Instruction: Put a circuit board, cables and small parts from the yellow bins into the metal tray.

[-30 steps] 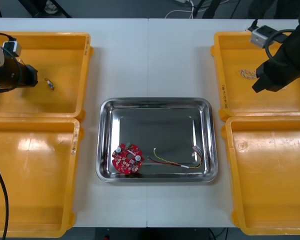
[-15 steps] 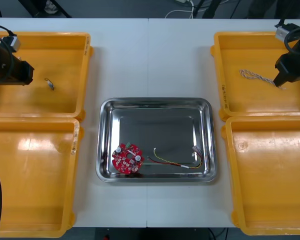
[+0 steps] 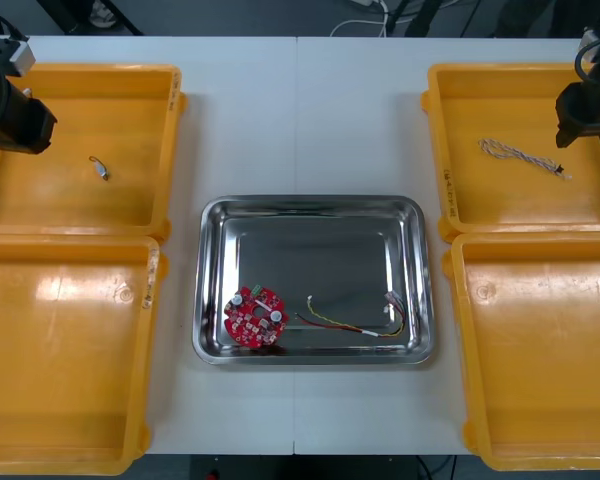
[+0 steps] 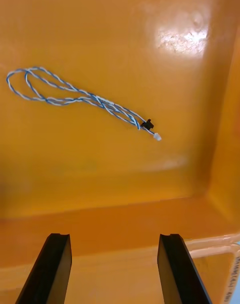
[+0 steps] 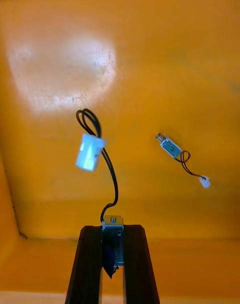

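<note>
Yellow bin [image 5: 165, 59] — left fingers [image 5: 90, 264] pinch a wire-tailed small metal part [image 5: 113, 239].

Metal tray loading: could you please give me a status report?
Left gripper shut on small metal part, over far left bin. Right gripper open near twisted blue and white cable. Metal tray holds circuit board, red and yellow cable. Nothing blocking.

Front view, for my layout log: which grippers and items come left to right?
left gripper shut on a small metal part, second small metal part, circuit board, red and yellow cable, blue and white cable, open right gripper
</note>
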Tool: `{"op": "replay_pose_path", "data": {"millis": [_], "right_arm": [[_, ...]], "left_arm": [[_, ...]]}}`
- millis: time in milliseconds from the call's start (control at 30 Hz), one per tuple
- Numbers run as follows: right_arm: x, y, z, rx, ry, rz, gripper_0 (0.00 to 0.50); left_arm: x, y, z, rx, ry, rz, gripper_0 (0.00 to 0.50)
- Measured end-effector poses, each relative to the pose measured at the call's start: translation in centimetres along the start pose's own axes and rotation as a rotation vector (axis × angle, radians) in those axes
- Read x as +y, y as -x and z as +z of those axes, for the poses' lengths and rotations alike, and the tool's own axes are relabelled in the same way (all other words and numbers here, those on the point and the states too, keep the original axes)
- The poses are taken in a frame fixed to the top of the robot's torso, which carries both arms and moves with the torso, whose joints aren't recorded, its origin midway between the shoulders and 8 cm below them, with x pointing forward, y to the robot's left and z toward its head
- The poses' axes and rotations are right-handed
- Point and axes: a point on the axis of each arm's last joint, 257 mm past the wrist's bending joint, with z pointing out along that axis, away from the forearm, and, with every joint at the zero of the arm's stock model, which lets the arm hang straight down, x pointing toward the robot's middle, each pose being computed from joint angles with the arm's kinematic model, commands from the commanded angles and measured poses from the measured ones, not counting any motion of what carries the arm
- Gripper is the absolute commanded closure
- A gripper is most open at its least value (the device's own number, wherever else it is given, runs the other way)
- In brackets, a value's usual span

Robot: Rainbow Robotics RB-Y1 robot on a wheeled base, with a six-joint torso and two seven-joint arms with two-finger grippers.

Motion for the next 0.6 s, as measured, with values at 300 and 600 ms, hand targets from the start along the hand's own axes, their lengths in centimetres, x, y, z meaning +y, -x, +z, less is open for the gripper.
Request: {"op": "replay_pose_path", "data": {"millis": [300,600], "right_arm": [[1.6,1.0,1.0,-0.041,-0.029,0.269,0.0],[2.7,1.5,1.7,-0.045,0.041,0.583,0.0]], "left_arm": [[-2.3,-0.8,-3.6,-0.007,0.007,0.084,0.5],[-8.3,-0.2,-5.0,-0.045,-0.033,0.196,0.5]]}}
